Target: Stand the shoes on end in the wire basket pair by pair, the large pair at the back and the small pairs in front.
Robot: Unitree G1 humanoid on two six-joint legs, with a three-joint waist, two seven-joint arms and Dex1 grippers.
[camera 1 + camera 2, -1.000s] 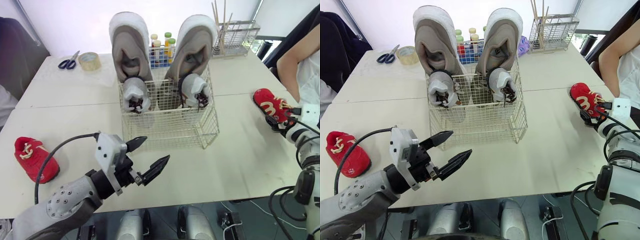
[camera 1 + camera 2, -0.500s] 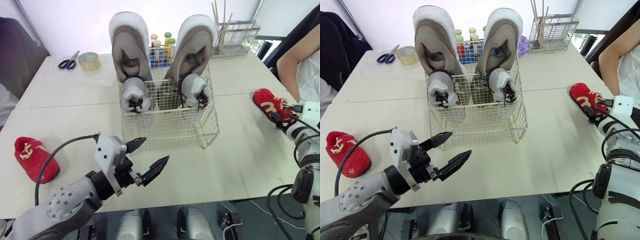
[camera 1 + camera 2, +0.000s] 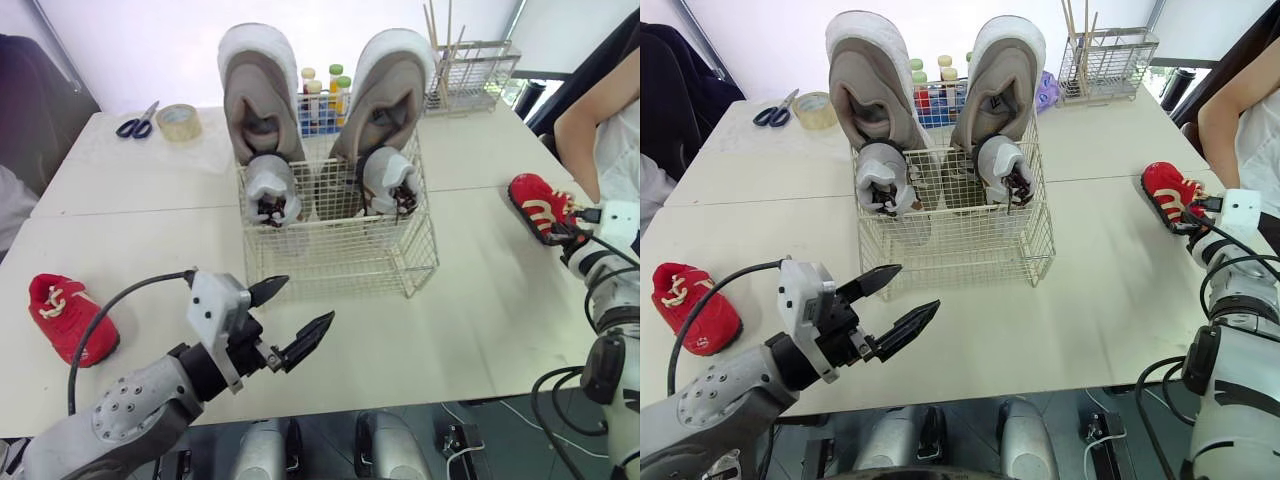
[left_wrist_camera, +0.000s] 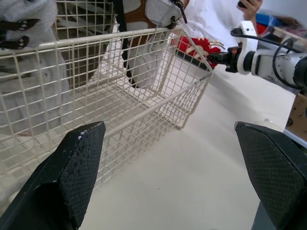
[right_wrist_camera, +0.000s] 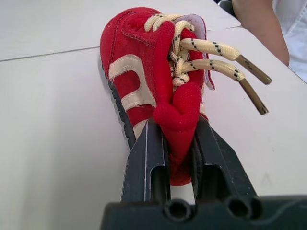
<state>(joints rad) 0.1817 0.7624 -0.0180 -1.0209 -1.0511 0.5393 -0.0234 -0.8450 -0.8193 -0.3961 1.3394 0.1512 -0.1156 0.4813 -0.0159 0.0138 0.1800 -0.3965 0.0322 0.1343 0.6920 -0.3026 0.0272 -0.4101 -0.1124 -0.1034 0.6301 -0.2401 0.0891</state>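
A wire basket (image 3: 335,255) stands mid-table. Two large grey-brown shoes (image 3: 262,95) stand on end at its back, and two small grey shoes (image 3: 271,190) stand in front of them. One small red shoe (image 3: 540,206) lies at the table's right edge, and my right gripper (image 5: 176,158) is shut on its heel collar. The other red shoe (image 3: 70,317) lies at the left edge. My left gripper (image 3: 291,313) hovers open over the table in front of the basket, holding nothing.
Scissors (image 3: 137,122) and a tape roll (image 3: 179,122) lie at the back left. A rack of bottles (image 3: 325,95) stands behind the basket, and a small wire holder with sticks (image 3: 465,70) at the back right. A person's arm (image 3: 590,120) reaches in at the far right.
My right gripper has closed on the heel collar of the red shoe at the right edge. The left gripper has barely moved.
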